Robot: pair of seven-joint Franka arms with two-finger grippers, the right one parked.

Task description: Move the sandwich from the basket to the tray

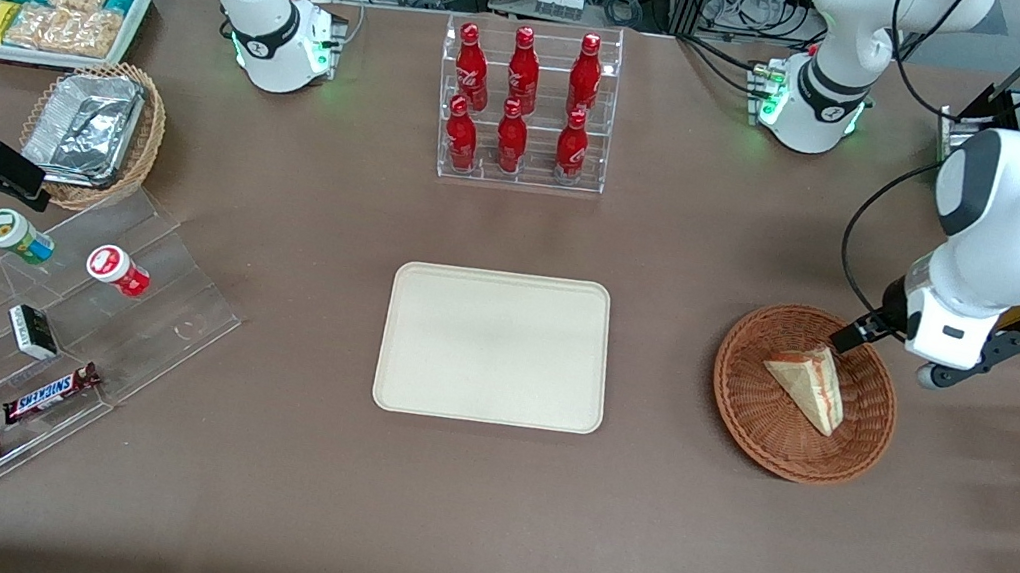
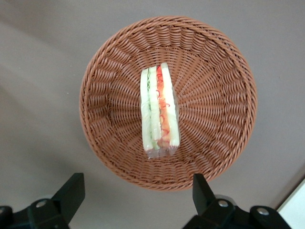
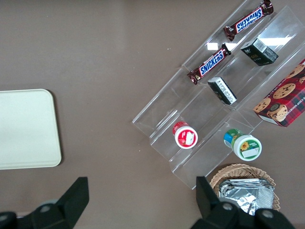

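Item: small triangular wedge sandwich (image 1: pixel 809 385) of pale beige bread with red and green filling layers, clear-wrapped. It lies inside the round, shallow, reddish-brown woven wicker basket (image 1: pixel 759 415), on the basket's floor, filling edge facing upward toward the wrist camera (layers plainly visible there (image 2: pixel 159 110)).

Hand (image 2: pixel 138 195): the left arm's two-finger hand hovers above the basket (image 2: pixel 209 95), over the rim farther from the front camera, apart from the sandwich. Its two dark fingers (image 2: pixel 71 191) are spread wide, grasping nothing. In the front view the hand (image 1: pixel 851 336) shows as a dark tip just above the sandwich's upper corner.

Flat cream-beige rectangular tray (image 1: pixel 495 345) with rounded corners and low raised rim: on the brown bench (image 1: pixel 287 496), well apart from the hand, toward the parked arm's end from the basket; nothing lies on it.

Also on the bench: clear acrylic rack of six red bottles (image 1: pixel 522 106), farther from the front camera than the tray and well apart from the hand.
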